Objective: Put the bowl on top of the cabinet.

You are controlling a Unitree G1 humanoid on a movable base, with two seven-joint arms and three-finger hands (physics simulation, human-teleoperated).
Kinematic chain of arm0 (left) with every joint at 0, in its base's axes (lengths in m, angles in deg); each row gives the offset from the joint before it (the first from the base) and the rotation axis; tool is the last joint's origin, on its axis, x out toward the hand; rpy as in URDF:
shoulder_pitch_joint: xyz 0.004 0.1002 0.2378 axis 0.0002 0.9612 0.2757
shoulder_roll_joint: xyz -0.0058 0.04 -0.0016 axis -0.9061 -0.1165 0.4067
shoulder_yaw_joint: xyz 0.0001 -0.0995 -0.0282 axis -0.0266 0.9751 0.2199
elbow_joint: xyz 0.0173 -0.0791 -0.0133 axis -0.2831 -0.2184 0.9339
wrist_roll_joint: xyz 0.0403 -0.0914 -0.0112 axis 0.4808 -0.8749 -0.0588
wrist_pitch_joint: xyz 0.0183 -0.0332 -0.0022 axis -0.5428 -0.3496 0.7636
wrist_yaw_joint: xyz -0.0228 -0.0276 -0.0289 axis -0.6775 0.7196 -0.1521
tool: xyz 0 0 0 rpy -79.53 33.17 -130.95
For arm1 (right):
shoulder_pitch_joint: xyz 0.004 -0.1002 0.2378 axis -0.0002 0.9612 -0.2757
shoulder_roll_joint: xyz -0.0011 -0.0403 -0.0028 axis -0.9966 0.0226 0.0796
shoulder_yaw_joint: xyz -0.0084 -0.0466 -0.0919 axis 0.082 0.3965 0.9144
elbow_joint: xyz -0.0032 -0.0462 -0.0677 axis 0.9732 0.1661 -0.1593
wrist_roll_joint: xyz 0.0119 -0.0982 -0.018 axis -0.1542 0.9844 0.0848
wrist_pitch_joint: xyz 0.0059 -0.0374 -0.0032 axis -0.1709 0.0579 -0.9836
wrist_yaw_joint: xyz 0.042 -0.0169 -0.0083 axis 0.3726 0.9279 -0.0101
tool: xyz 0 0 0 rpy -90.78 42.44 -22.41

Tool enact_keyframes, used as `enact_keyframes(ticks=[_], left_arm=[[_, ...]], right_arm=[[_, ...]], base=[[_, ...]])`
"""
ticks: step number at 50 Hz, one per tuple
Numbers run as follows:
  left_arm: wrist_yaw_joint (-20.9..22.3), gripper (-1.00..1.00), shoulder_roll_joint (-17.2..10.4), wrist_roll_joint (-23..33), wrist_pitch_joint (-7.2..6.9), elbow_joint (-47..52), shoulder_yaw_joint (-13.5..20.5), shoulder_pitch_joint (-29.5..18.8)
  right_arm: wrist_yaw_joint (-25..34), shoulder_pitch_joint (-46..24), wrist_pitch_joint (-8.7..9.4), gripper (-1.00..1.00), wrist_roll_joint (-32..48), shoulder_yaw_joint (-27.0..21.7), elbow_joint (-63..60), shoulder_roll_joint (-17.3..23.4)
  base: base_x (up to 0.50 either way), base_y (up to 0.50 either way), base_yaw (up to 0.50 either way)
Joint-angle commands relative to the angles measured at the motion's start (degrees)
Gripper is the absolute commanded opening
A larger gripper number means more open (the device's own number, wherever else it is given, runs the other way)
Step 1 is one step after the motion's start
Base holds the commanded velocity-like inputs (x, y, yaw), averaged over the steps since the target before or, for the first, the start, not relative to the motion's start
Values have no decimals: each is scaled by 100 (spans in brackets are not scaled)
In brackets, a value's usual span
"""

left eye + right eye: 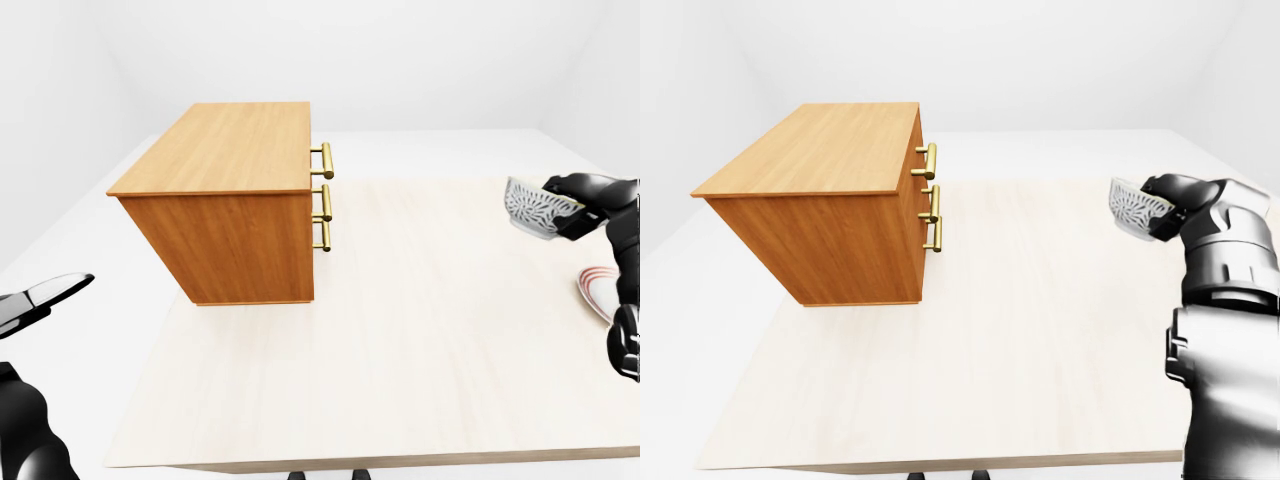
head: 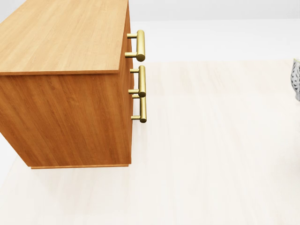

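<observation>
One bowl [image 1: 532, 207]: patterned, likely rigid, light and breakable; tilted, aloft over the table [image 1: 400, 330], right side.
Grip: your right hand [image 1: 585, 200] pinches its rim; keep hold there.
Left hand [image 1: 45, 298]: idle; finger state cannot be told.
Cabinet [image 1: 230, 150]: well apart, leftward.

The head view looks steeply down from close by, with the cabinet [image 2: 65, 84] filling its upper left and bare table [image 2: 211, 164] the rest. Both eye views look down more shallowly and take in the whole table. In the right-eye view the cabinet falls nearer the left edge. All three views share the cabinet's brass handles [image 2: 140, 75].
</observation>
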Motion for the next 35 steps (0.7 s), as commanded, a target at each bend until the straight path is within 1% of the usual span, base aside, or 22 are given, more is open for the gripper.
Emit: enact_keyframes(ticks=[1, 4, 6, 8, 11, 14, 16, 17, 20, 23, 25, 26, 29, 32, 33, 35], left_arm=[[-8, 100, -7, -27, 0, 3, 12, -11], [-11, 100, -17, -33, 0, -8, 17, -15], [-7, 100, -23, -50, 0, -15, 36, -14], [-12, 100, -34, -49, 0, -39, 37, -24], [-21, 100, -28, -46, 0, -36, 11, -25], [-21, 100, -26, -51, 0, -30, 13, -16], [-23, 100, -30, -47, 0, -29, 10, -16], [-24, 100, -32, -48, 0, -42, 13, -26], [-18, 100, -22, -34, 0, -48, -19, -22], [8, 100, -11, -50, 0, -76, 0, -5], [12, 100, -9, -50, 0, -100, -3, -7], [17, 100, -3, -50, 0, -106, -16, -8], [22, 100, 15, -38, 0, -124, -44, 1], [33, 100, 20, -41, 0, -131, -47, 8], [31, 100, 25, -52, 0, -126, -48, 8], [27, 100, 27, -46, 0, -119, -62, 12]], right_arm=[[784, -3713, -1, -100, 2451, 442, 317, -321], [784, -4090, -1, -100, 2829, 418, 424, -614], [784, -4369, -1, -100, 3010, 382, 504, -878], [784, -4504, -1, -100, 3136, 316, 537, -1021], [767, -4771, -1, -100, 3270, 258, 606, -1427], [684, -4885, -1, -100, 3405, 237, 647, -1683], [645, -4934, -1, -100, 3351, 114, 661, -1871], [566, -4980, -1, -100, 3359, 116, 676, -2086], [420, -5026, -1, -100, 3303, 42, 692, -2372], [286, -5106, -1, -100, 3297, 66, 715, -2784], [250, -5140, -1, -100, 3198, -2, 720, -2960], [161, -5163, -1, -100, 3095, -65, 719, -3150], [77, -5136, -1, -100, 2940, -75, 720, -3505], [-176, -5155, -1, -100, 2869, -15, 724, -3706], [-200, -5147, -1, -100, 2790, -41, 721, -3852], [-219, -5138, -1, -100, 2738, -5, 720, -3963]], base=[[0, 0, 0], [0, 0, 0], [0, 0, 0], [0, 0, 0], [0, 0, 0], [0, 0, 0], [0, 0, 0], [0, 0, 0], [0, 0, 0], [0, 0, 0], [0, 0, 0], [0, 0, 0], [0, 0, 0], [0, 0, 0], [0, 0, 0], [0, 0, 0]])
